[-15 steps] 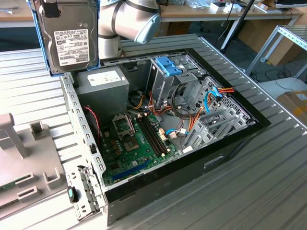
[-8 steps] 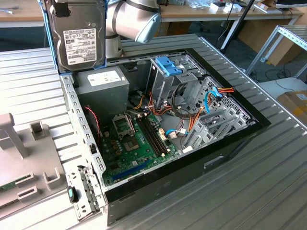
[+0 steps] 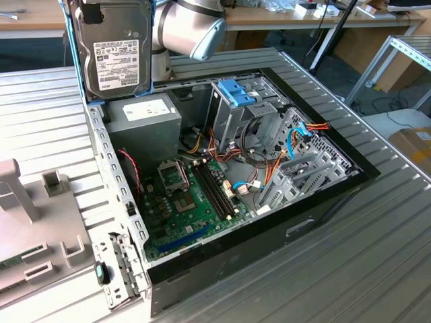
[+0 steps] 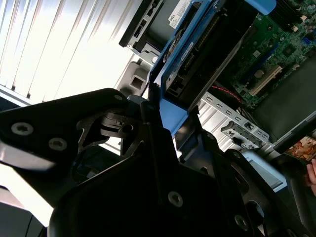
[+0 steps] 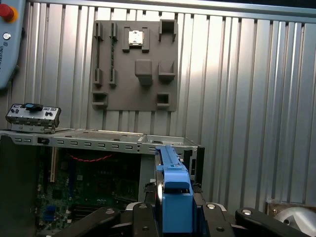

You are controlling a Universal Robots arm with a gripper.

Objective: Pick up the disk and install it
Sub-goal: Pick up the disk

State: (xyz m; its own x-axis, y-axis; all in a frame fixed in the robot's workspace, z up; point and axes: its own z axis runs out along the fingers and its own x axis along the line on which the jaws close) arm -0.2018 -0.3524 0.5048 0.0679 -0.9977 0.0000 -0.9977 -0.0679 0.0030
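The disk (image 3: 113, 50), a grey metal drive with a white label and light-blue rails, hangs upright in the air above the back left corner of the open computer case (image 3: 222, 182) in the exterior view. My gripper (image 4: 170, 121) is shut on the disk (image 4: 192, 54), its black fingers (image 4: 152, 111) clamping the blue rail end. In the first wrist view the disk (image 5: 173, 190) shows edge-on between the gripper (image 5: 175, 217) halves, above the case wall. The metal drive cage (image 3: 232, 118) with its small blue latch (image 3: 237, 93) stands inside the case, to the exterior view's right of the disk.
The motherboard (image 3: 192, 195), cables (image 3: 289, 145) and power supply (image 3: 145, 114) fill the case. A grey fixture plate (image 3: 27, 229) lies on the ribbed metal table (image 3: 350, 256) beside the case. A hand (image 4: 311, 175) shows at one edge.
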